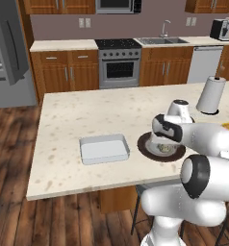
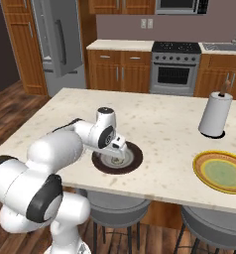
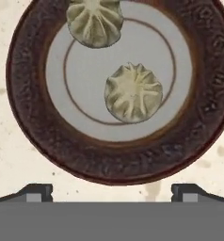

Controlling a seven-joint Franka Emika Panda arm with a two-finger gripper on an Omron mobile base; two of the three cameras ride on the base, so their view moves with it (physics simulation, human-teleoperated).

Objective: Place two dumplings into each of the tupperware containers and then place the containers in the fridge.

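Note:
Two pale pleated dumplings lie on the round dark brown plate (image 3: 29, 117): one dumpling (image 3: 134, 92) near its middle, the other (image 3: 95, 21) at the top edge of the hand view. My gripper (image 3: 112, 195) hangs straight above this plate (image 1: 147, 150), open, its fingertips (image 3: 36, 193) wide apart and holding nothing. In the right base view the gripper (image 2: 116, 152) points down at the plate (image 2: 135, 159). One translucent tupperware container (image 1: 104, 148) sits empty on the island just left of the plate. The grey fridge (image 1: 8, 53) stands far left, across the floor.
A paper towel roll (image 1: 211, 94) stands behind the plate to the right. A round yellow plate (image 2: 221, 171) lies near the island's front right edge. Stools sit under the island's near edge. The stove (image 1: 119, 67) and sink line the back wall.

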